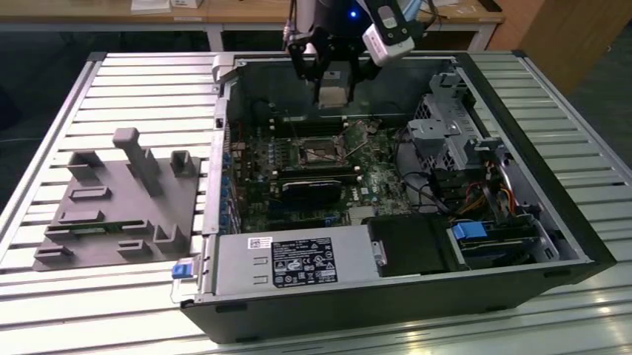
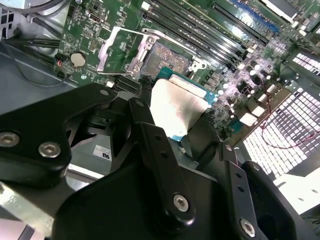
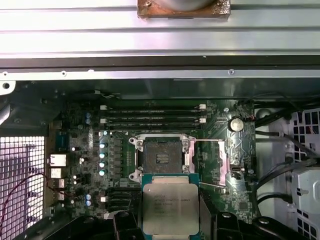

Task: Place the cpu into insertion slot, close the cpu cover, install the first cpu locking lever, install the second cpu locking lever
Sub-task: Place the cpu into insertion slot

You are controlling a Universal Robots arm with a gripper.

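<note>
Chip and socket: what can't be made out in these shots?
1. Chip underside: faces away in both wrist views; one edge cut off by the first wrist view's frame.
2. Socket contacts: too small in the exterior view; near rim covered by the chip in the first wrist view.
3. End effector contact with the chip: hidden by its own black body in the second wrist view.

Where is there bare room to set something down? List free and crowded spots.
Free: the slatted metal table at the exterior view's right of the black computer case; the silver-rimmed square insertion slot, empty. Crowded: the grey cabled drive cage; near the slot, the black gripper holding the silver-topped cpu.
</note>
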